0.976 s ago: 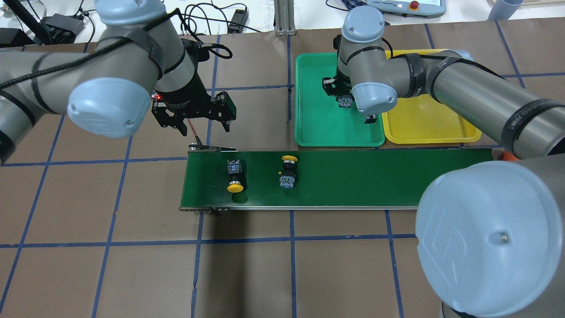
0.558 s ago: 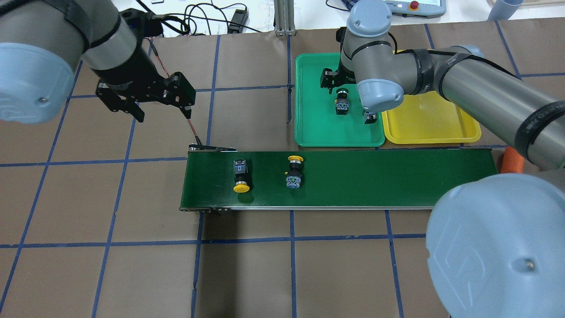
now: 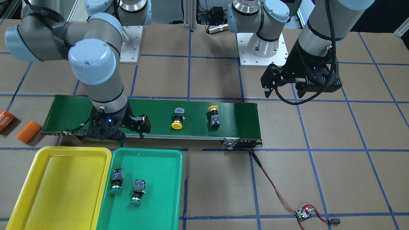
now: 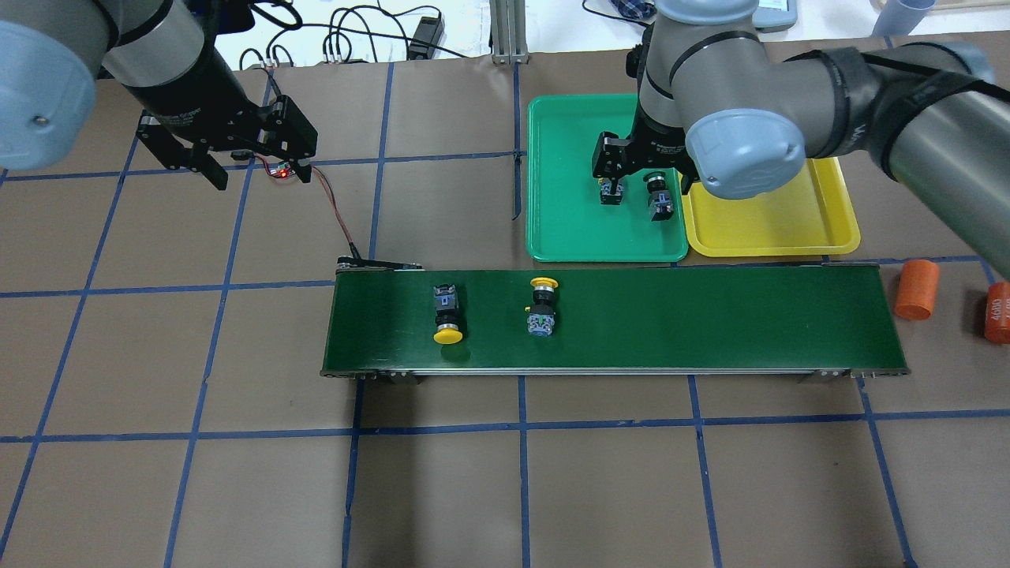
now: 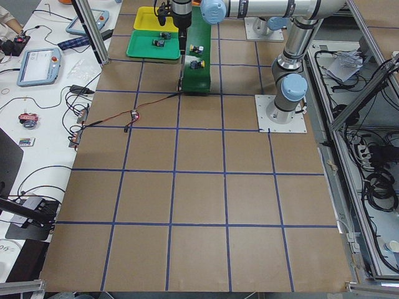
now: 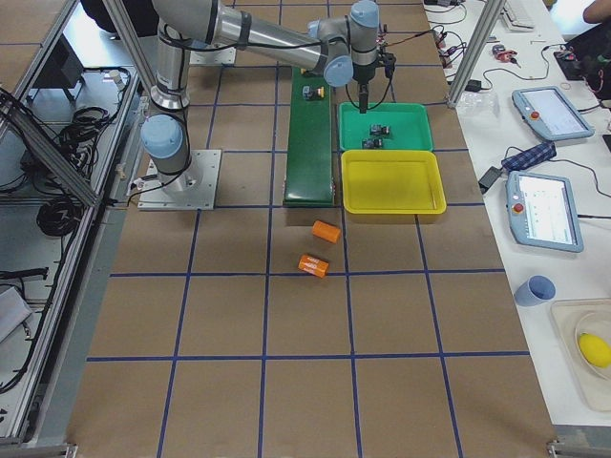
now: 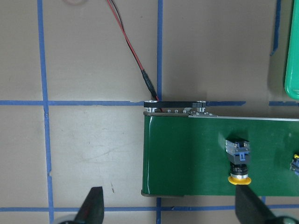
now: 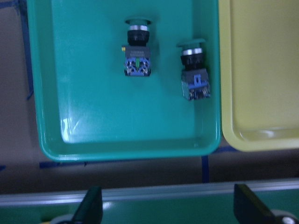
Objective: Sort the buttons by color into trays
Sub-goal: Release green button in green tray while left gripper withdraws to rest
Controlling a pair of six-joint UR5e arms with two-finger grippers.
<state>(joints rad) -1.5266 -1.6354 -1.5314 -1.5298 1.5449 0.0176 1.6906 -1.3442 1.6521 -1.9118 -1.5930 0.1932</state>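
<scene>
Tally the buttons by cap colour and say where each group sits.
Green buttons: 2, both in the green tray
Yellow buttons: 2, both on the belt
Total: 4

in the overhead view the right gripper hides the cap of one green button. the left wrist view's right edge cuts the second yellow button to a sliver. an orange cylinder runs off the overhead view's right edge. in the side views the buttons are too small for detail.
</scene>
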